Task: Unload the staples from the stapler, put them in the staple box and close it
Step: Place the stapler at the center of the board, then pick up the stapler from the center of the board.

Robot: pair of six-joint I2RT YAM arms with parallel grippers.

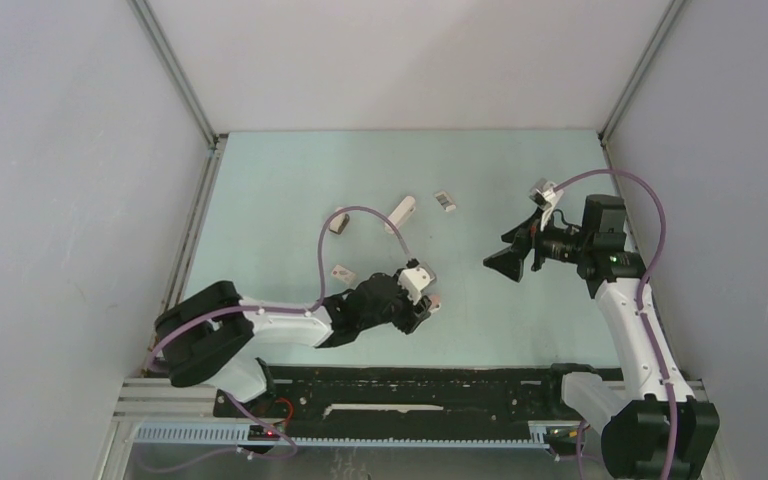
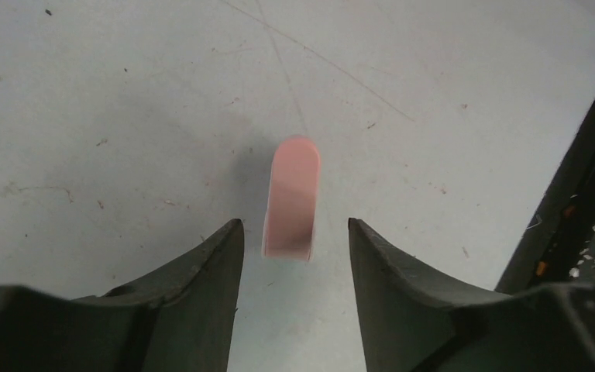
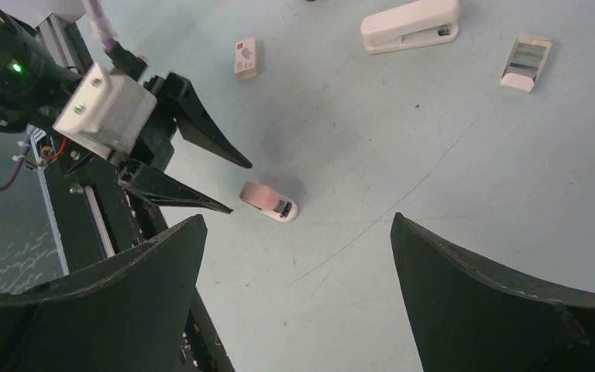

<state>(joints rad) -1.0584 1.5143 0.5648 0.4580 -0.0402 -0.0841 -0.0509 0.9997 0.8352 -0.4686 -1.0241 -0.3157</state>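
Hiding the staples, presumably, inside the small rounded pink plastic stapler point(image 2: 290, 198) lying on the pale blue tabletop point(image 2: 124, 116). Just short of it with the black left claw point(image 2: 294, 226), fingers parted, touching nothing. Holding the right claw point(image 3: 296, 219) wide open, well apart, leaving room.

Pale-green tabletop point(image 1: 290, 180) w/ white stapler point(image 1: 401, 210) on its side, 3 small white boxes point(image 1: 338, 222) nearby
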